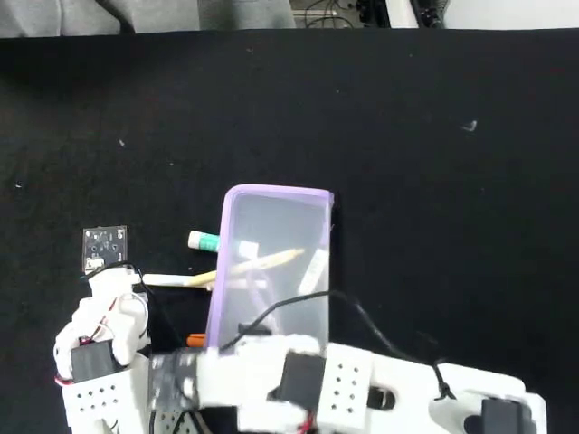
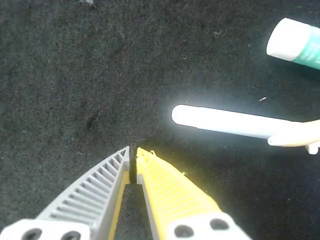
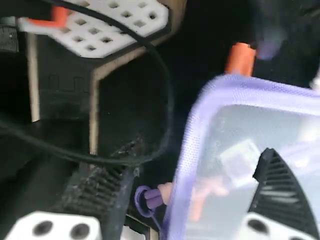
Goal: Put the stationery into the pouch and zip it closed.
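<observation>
Two items at least lie beside the pouch: white pen and glue stick. Your left gripper is closed on nothing near the pen. Your right gripper gapes across the pouch rim. Looks like loading: open left, straddle the pen.

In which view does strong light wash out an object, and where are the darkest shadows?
Left wrist view: glare washes out the white pen, hiding its surface detail. High view: the pouch has a pale sheen on its clear face. Right wrist view: deep shadow lies beside the pouch, next to its purple rim.
</observation>
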